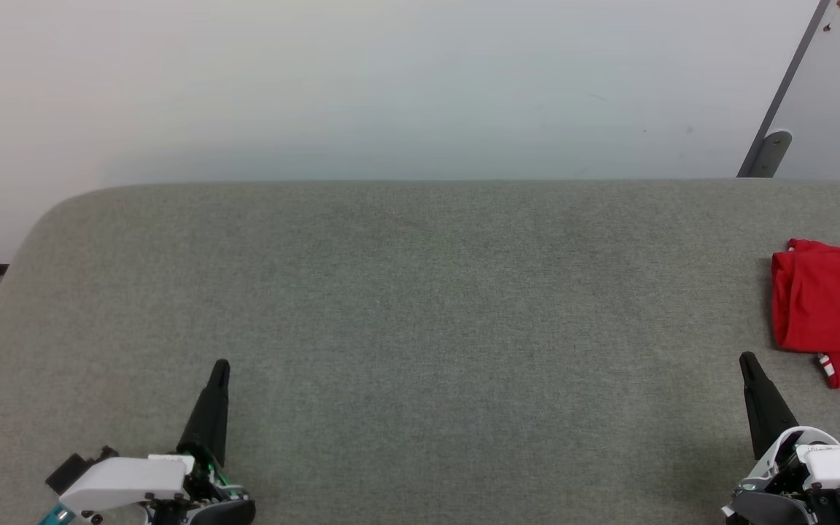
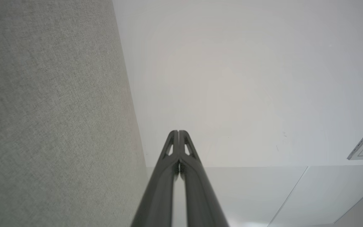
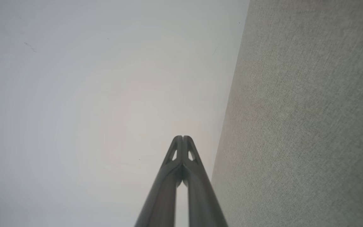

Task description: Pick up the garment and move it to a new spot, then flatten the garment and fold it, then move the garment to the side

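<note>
the red garment (image 1: 828,302) is lying folded into a compact bundle at the far right side of the grey fabric-covered worktop (image 1: 420,328), with its right part running out of the head view; a strip of white striped trim is peeking out at its near edge, and no number or lettering is showing on the side that is facing up

the left end effector (image 1: 221,367) is raised above the near left of the worktop, its two dark fingers pressed together into a single point and gripping nothing; in the left wrist view the same end effector (image 2: 179,133) is showing its tips meeting, with the grey cloth surface running along one side and the pale wall (image 1: 391,87) beyond

the right end effector (image 1: 747,361) is sitting at the near right, likewise closed and empty, its tip pointing away from the robot and standing just beside the near left corner of the garment without touching it; in the right wrist view its fingertips (image 3: 183,138) are also meeting, with the grey cloth to one side

a grey metal bar (image 1: 784,87) is leaning diagonally against the wall behind the far right corner of the worktop
</note>
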Tool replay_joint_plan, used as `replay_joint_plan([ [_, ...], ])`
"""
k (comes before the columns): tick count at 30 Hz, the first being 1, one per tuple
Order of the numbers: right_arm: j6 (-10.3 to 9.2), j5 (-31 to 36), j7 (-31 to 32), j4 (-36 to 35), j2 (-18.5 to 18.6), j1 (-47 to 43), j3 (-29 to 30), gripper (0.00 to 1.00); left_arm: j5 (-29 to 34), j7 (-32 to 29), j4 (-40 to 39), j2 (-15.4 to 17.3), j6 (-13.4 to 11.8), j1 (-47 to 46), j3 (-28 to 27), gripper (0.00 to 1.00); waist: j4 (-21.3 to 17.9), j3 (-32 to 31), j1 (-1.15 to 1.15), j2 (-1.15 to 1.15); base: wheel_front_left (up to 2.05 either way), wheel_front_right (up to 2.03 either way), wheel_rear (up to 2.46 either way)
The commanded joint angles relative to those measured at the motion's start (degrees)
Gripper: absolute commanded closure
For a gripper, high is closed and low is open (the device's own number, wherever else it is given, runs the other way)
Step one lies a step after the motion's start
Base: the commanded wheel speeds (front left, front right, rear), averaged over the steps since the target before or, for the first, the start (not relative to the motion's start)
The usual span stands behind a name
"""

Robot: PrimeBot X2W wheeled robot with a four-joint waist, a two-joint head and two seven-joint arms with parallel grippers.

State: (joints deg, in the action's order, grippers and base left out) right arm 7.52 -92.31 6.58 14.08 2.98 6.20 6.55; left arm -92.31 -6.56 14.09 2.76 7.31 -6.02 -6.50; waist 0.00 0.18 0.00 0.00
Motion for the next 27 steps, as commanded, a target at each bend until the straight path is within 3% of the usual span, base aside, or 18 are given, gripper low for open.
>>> replay_joint_plan([
  [1, -0.06, -0.2, 0.1, -0.1, -0.2, 0.1, 0.0, 1.0, -0.2, -0.1, -0.1, 0.0, 0.3, -0.5, -0.1, 1.0, 0.0, 0.0, 0.0, 0.0, 0.0, 0.0, 0.0],
  [27, -0.06, -0.2, 0.1, -0.1, -0.2, 0.1, 0.0, 1.0, -0.2, -0.1, -0.1, 0.0, 0.3, -0.5, -0.1, 1.0, 0.0, 0.0, 0.0, 0.0, 0.0, 0.0, 0.0],
])
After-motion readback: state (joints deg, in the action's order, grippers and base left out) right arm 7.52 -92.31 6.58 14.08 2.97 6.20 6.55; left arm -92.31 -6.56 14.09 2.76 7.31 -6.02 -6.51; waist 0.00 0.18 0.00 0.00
